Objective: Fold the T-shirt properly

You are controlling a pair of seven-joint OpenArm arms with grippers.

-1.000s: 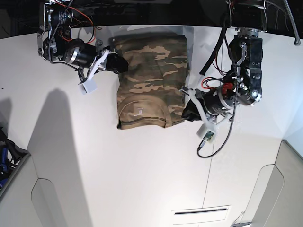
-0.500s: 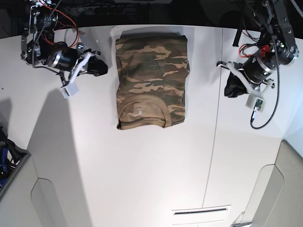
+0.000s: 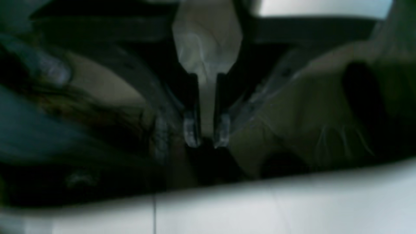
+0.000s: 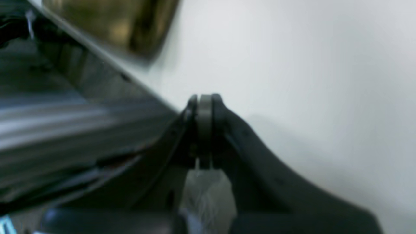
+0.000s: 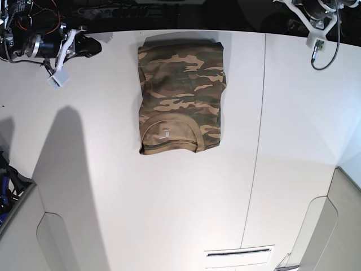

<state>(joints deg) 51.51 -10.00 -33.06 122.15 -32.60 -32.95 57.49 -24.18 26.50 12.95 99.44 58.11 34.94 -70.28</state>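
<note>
From my feed the white desk (image 5: 169, 214) lies bare up front, with the folded T-shirt (image 5: 180, 96) flat toward its far edge. Beyond, right fingers (image 4: 203, 107) pressed together over the desk's far-left corner; left fingers (image 3: 191, 130) slightly apart, holding nothing, background too blurred to read.

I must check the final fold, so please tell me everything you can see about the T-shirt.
The T-shirt is soft cloth in green, brown and tan camouflage. It is folded into a neat, roughly rectangular bundle, lying flat on the white table close to its far edge. The ribbed collar and a pale inside label face up at the near end. Only the table touches it; both arms are away at the far corners.
</note>
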